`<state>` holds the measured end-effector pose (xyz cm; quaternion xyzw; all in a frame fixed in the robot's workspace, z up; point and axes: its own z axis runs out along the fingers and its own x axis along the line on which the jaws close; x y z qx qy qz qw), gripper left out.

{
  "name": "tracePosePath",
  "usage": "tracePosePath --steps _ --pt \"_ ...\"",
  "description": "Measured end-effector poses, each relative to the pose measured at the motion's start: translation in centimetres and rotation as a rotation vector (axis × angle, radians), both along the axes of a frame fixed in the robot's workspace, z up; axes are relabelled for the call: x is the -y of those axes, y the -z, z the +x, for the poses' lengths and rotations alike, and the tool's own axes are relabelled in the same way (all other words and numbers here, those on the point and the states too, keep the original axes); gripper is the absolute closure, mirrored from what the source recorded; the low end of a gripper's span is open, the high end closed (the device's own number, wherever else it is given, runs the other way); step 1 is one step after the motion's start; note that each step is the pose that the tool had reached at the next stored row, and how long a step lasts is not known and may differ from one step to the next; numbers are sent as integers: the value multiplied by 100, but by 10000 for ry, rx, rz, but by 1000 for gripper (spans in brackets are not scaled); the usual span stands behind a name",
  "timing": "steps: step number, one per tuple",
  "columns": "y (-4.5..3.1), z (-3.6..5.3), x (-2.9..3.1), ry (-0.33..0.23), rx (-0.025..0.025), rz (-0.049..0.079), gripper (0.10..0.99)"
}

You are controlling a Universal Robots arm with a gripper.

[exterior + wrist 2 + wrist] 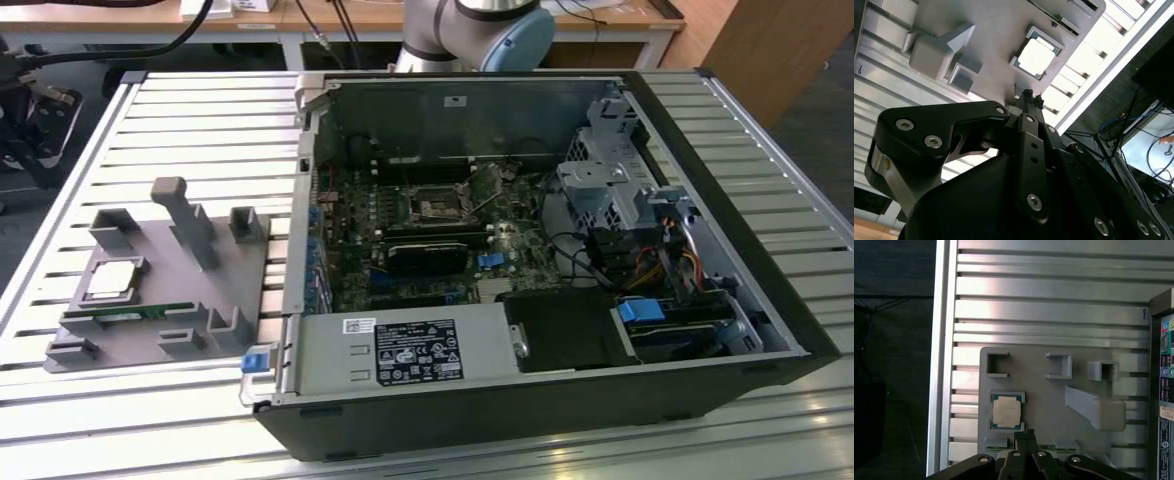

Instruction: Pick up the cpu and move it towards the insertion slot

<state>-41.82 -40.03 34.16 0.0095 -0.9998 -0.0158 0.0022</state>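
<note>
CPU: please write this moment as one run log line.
cpu: lying in grey fixture pocket | claw: shut, empty, well away from cpu, not touching | insertion slot: inside open computer case

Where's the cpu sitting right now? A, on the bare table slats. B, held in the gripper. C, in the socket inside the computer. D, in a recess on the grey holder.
D: the cpu lies in a recess on the grey holder, and the gripper is shut and holds nothing.
</note>
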Motion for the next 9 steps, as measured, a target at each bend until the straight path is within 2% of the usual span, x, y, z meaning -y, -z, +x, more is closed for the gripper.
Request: tracePosePath --steps 9 --pt "59 -21 0 0 1 -35 980"
